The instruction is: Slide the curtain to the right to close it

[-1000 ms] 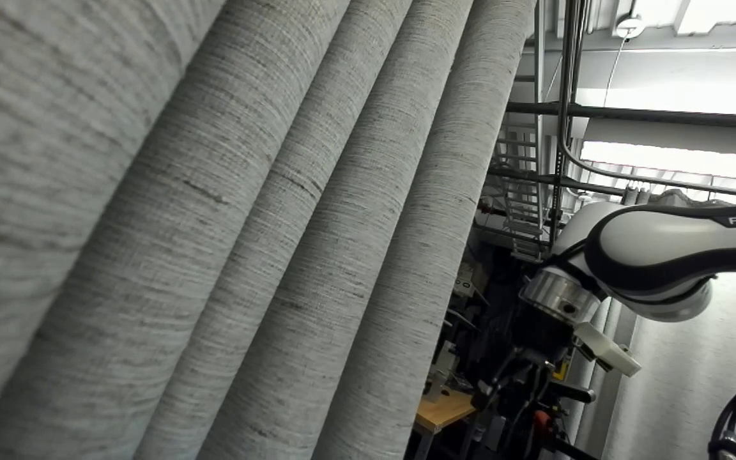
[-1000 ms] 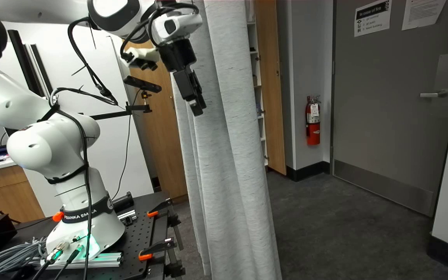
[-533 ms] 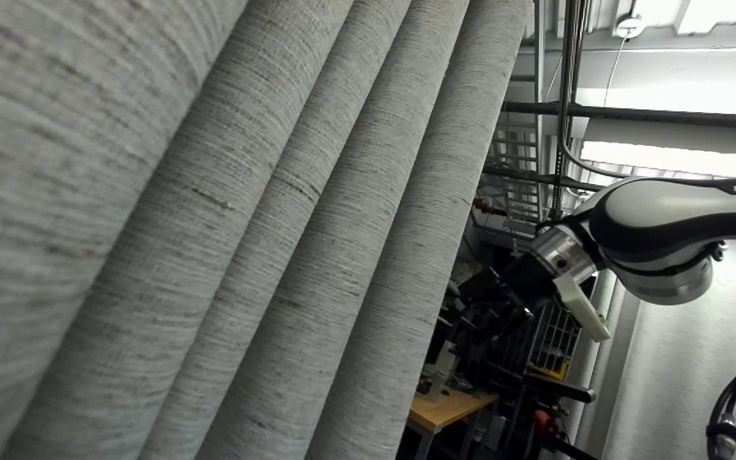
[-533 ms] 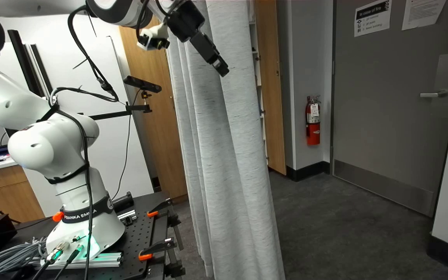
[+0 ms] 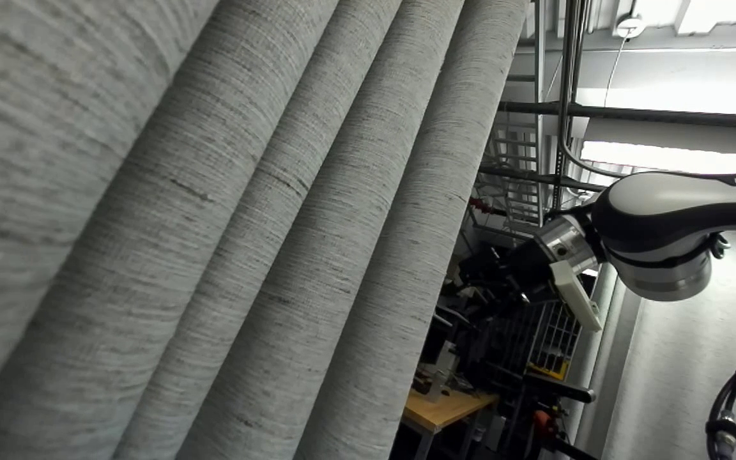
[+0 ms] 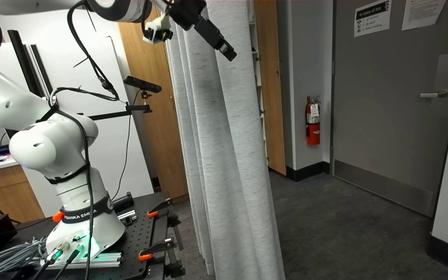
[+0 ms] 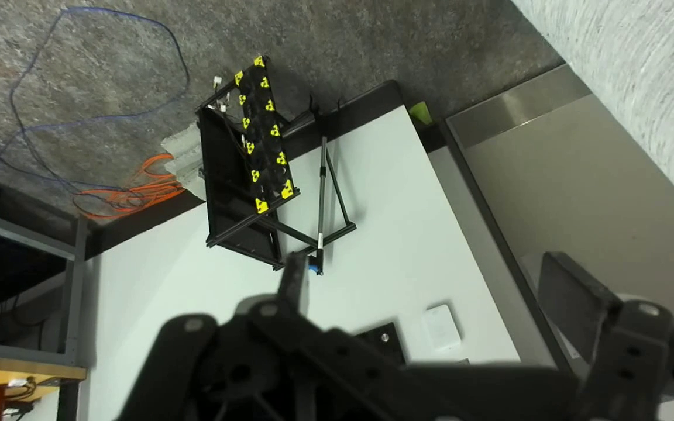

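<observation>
The curtain [image 5: 266, 230] is light grey woven fabric with deep vertical pleats and fills the left of an exterior view. It hangs as a bunched strip [image 6: 228, 163] in an exterior view and crosses the upper right corner of the wrist view [image 7: 653, 76]. My gripper [image 7: 436, 292] is open, with its two fingers wide apart and nothing between them. In an exterior view the gripper [image 6: 228, 50] overlaps the upper part of the curtain and points down and right. Whether it touches the fabric I cannot tell. In an exterior view the dark gripper [image 5: 470, 271] is beside the curtain's free edge.
A camera [image 6: 142, 84] on a black bracket stands between the arm and a wooden cabinet door [image 6: 154, 116]. Clamps [image 6: 158, 249] stick out from the black mounting table. A fire extinguisher [image 6: 313, 120] hangs beside a grey door [image 6: 395, 109]. A black frame [image 7: 261, 140] shows in the wrist view.
My gripper has swung up and to the right in an exterior view and now tilts outward across the curtain. The curtain's free edge has shifted slightly.
</observation>
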{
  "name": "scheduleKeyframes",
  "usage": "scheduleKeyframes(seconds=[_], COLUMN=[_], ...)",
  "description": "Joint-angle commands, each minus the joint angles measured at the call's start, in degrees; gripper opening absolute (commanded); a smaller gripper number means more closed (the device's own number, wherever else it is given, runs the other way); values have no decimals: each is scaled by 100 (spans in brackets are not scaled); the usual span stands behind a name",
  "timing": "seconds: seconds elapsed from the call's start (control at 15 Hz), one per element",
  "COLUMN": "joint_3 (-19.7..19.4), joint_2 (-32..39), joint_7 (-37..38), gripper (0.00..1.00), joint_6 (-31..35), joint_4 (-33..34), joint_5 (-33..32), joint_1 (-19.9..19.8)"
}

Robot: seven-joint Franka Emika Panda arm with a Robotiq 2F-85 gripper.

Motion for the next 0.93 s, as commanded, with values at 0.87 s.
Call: scheduleKeyframes(seconds=[0.87], joint_3=[-226], joint_2=[93], joint_7=[-219], gripper=[100], joint_6=[1323], joint_4=[382], joint_5=[541], joint_1=[644])
